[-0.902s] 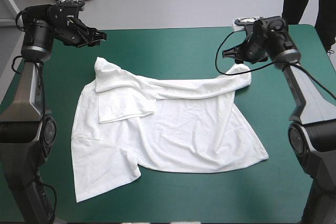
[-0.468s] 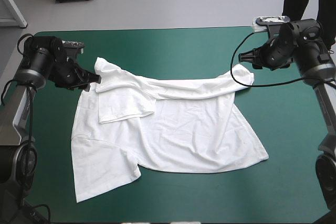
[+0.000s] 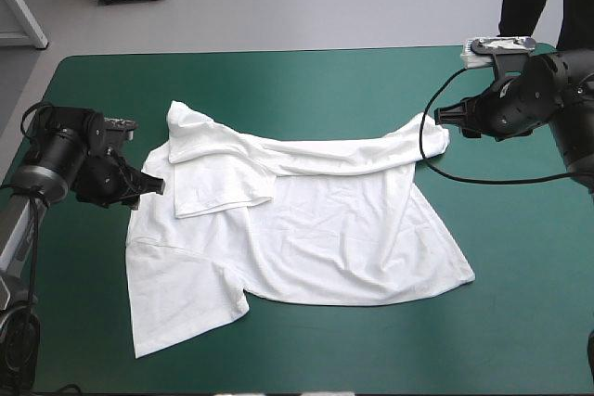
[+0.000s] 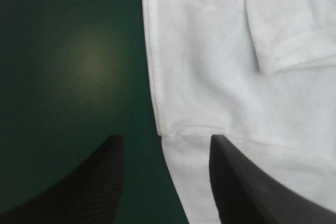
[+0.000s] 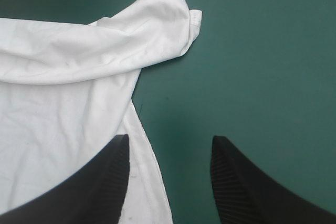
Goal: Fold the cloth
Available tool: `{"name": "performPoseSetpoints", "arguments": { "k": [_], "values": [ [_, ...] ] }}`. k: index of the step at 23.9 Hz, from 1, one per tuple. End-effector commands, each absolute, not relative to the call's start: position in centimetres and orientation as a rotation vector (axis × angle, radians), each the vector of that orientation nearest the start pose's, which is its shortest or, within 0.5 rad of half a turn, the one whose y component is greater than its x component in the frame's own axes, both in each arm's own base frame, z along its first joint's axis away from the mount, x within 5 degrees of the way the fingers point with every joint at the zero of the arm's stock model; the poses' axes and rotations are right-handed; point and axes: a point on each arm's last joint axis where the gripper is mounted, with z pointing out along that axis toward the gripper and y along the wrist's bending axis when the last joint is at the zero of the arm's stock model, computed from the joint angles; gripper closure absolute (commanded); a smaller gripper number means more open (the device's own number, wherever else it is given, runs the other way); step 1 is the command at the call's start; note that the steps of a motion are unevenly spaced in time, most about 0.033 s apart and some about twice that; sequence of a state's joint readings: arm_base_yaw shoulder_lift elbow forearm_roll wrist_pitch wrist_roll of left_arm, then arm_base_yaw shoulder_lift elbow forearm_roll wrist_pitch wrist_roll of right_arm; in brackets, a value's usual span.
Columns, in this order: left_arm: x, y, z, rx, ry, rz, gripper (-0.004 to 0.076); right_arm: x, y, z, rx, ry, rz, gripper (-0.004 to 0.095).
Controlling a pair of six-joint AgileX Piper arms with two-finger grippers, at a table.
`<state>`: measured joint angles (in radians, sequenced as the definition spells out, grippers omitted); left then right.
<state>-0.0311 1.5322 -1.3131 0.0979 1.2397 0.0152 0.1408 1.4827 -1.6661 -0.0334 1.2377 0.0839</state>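
The teal-green table point(image 3: 306, 76) is mostly bare around its load. There is a wide free band at 12 o'clock, another at 3 o'clock, and a thinner strip at 6 o'clock, where the cloth's 7 o'clock corner comes near the near edge. The T-shirt point(image 3: 316, 238) lies spread across the middle, largely flat but rumpled. Its far edge is rolled over in a long ridge from 10 to 2 o'clock, and what looks like a sleeve point(image 3: 218, 183) lies turned in on the body at 10 o'clock. I judge the folding barely begun: no tidy fold shows, so the smoothing and all the main folds seem left to do. The left gripper point(image 3: 153, 184) is at the shirt's 9 o'clock edge, its fingers well apart and empty, one over cloth and one over table, with the shirt's edge running between them. The right gripper point(image 3: 447, 119) is at 2 o'clock, just beside the rolled corner point(image 5: 176, 19), its fingers likewise parted and holding nothing. Both have bare table on their outer sides for moving outward.
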Motion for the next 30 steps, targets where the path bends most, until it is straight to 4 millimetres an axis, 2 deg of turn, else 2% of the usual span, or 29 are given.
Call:
{"name": "performPoseSetpoints", "arguments": {
  "k": [1, 8, 12, 16, 25, 26, 27, 28, 29, 30],
  "values": [
    [28.3, -0.5, 30.9, 0.054, 2.965, 0.083, 0.0362, 28.3, 3.5, 44.5, -0.075, 2.435, 0.042, 0.0459],
    [27.3, -0.4, 26.6, -0.028, 3.022, 0.087, 0.0362, 27.5, 3.3, 45.1, -0.074, 2.418, 0.033, 0.0459],
    [27.3, -0.4, 25.3, -0.062, 2.991, 0.08, 0.0362, 27.3, 3.2, 45.1, -0.073, 2.424, 0.03, 0.0459],
    [27.9, -0.2, 24.9, -0.102, 2.939, 0.111, 0.0362, 27.2, 3.2, 45.1, -0.081, 2.427, 0.026, 0.0459],
    [29.3, -0.2, 21.1, -0.134, 3.061, 0.131, 0.0364, 27.1, 3.0, 45.2, -0.087, 2.429, -0.016, 0.0463],
    [29.4, -0.2, 20.8, -0.137, 3.073, 0.128, 0.0378, 27.1, 2.9, 45.2, -0.086, 2.426, -0.025, 0.0465],
    [29.5, -0.2, 20.3, -0.136, 3.089, 0.131, 0.0437, 27.1, 2.8, 45.2, -0.086, 2.426, -0.045, 0.0466],
    [29.6, -0.2, 20.1, -0.137, 3.095, 0.132, 0.0521, 27.1, 2.7, 45.2, -0.086, 2.428, -0.048, 0.0466],
    [29.6, -0.3, 20.0, -0.132, 3.095, 0.126, 0.067, 27.1, 2.6, 45.2, -0.085, 2.429, -0.071, 0.0466],
    [29.7, -0.3, 20.0, -0.127, 3.09, 0.125, 0.0747, 27.1, 2.5, 45.2, -0.084, 2.427, -0.083, 0.0466]
  ]
}}
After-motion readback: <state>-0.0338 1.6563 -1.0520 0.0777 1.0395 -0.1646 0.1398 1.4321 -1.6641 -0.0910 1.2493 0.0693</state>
